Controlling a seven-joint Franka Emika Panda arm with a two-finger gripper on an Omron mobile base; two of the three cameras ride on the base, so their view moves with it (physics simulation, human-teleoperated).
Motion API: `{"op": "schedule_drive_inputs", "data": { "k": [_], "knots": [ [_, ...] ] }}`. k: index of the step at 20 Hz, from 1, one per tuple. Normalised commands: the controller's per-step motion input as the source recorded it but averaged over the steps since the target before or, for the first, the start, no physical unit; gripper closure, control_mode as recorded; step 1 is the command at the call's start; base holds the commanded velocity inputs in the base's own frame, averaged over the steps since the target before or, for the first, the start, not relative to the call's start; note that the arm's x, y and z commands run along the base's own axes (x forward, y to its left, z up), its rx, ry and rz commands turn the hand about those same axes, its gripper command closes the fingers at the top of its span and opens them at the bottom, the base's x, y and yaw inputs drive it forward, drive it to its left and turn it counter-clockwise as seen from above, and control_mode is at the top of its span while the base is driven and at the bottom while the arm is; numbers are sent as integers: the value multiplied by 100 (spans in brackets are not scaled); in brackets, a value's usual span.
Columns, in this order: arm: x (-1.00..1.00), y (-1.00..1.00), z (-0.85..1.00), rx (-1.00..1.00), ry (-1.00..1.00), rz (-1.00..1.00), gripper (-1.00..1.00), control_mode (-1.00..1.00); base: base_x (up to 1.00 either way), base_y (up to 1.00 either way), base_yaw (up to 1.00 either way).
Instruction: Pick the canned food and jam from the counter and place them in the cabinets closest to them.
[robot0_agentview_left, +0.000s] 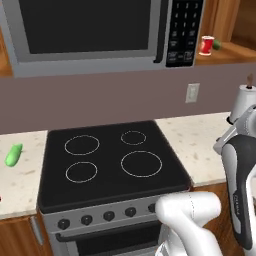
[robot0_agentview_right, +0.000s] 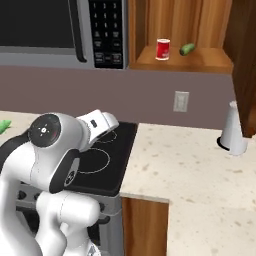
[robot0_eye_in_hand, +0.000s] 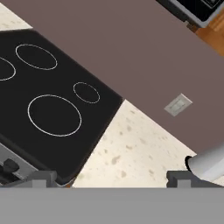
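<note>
One can, two green vegetables

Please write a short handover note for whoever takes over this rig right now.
Gripper: open, empty, above the counter right of the stove.
Red can: upright on the open cabinet shelf right of the microwave, a small green item beside it.
Jam: I cannot pick it out.
Done: the can looks placed.
Left: find the jam and put it in its nearest cabinet.
</note>
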Motion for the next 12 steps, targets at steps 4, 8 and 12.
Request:
{"op": "schedule_drive_inputs", "data": {
  "k": [4, 8, 12],
  "knots": [
    [0, 0, 0, 0, 0, 0, -100, 100, -26, 66, -2],
    [0, 0, 0, 0, 0, 0, -100, 100, -19, 69, -2],
    [0, 0, 0, 0, 0, 0, -100, 100, -8, 67, -2]
  ]
}}
